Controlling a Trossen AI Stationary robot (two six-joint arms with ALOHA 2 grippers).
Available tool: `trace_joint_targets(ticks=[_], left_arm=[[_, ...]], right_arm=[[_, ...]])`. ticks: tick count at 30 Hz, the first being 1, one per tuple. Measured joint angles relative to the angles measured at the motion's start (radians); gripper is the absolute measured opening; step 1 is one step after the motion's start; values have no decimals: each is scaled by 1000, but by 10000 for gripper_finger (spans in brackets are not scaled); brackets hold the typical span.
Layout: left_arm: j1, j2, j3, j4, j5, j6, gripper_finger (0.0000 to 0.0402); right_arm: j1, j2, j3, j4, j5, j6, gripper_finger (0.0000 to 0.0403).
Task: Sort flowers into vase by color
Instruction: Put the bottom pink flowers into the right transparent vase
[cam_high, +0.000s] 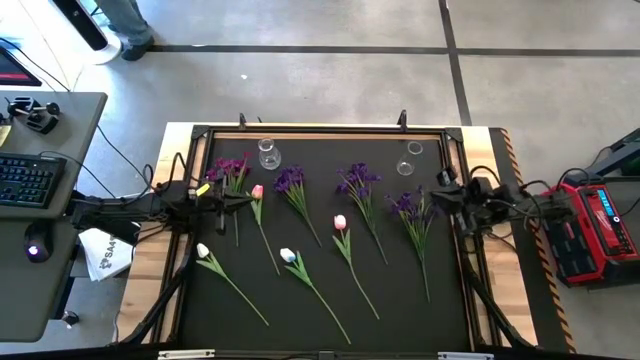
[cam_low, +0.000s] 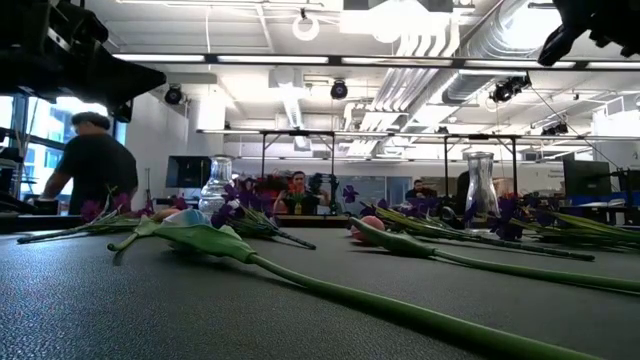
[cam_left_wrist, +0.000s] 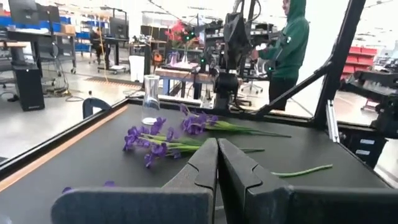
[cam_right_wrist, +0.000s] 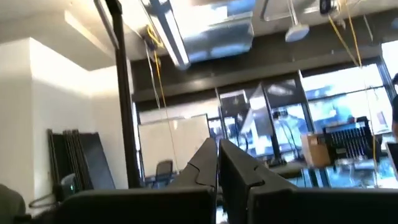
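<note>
On the black desk (cam_high: 330, 330), flowers are lying flat in loose rows, none standing in a vase. Purple flowers are spreading across the far half: one bunch far left (cam_high: 232, 170), one just right of it (cam_high: 291, 183), one past centre (cam_high: 358, 184), one nearest the right arm (cam_high: 412, 208). Pink tulips are lying at left-centre (cam_high: 257, 191) and centre (cam_high: 340, 222); white tulips are sitting nearer the front edge, left (cam_high: 203, 251) and centre-left (cam_high: 288, 256). Two clear glass vases are standing upright at the far edge, the left vase (cam_high: 268, 154) between the two leftmost purple bunches, the right vase (cam_high: 411, 158) beyond the right-hand bunches.

Left gripper (cam_high: 243, 201) is held up well above the desk at the left side, just beside the far-left purple bunch and the pink tulip stem, jaws pressed together in the left wrist view (cam_left_wrist: 217, 163), holding nothing. Right gripper (cam_high: 441, 190) is waiting at the right edge, pointing up toward the ceiling, jaws together too (cam_right_wrist: 217, 163).
</note>
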Motion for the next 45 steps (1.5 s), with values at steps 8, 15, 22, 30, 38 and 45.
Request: trace_joint_targets(ticks=[8, 15, 22, 30, 38, 45], left_arm=[[0, 0, 0, -3, -26, 7, 1], [0, 0, 0, -17, -31, -18, 1], [0, 0, 0, -15, -66, -36, 1], [0, 0, 0, -17, -144, -36, 0], [0, 0, 0, -17, -142, -45, 0], [0, 0, 0, -19, -136, -46, 0]], right_arm=[[1, 372, 38, 104, 123, 56, 2], [1, 768, 245, -65, 83, 130, 60], [1, 1112, 598, -482, -103, 169, 174], [155, 1478, 935, -864, 96, 453, 191], [366, 1728, 1028, -869, 490, 815, 154], [380, 1853, 1028, -866, 487, 948, 163]])
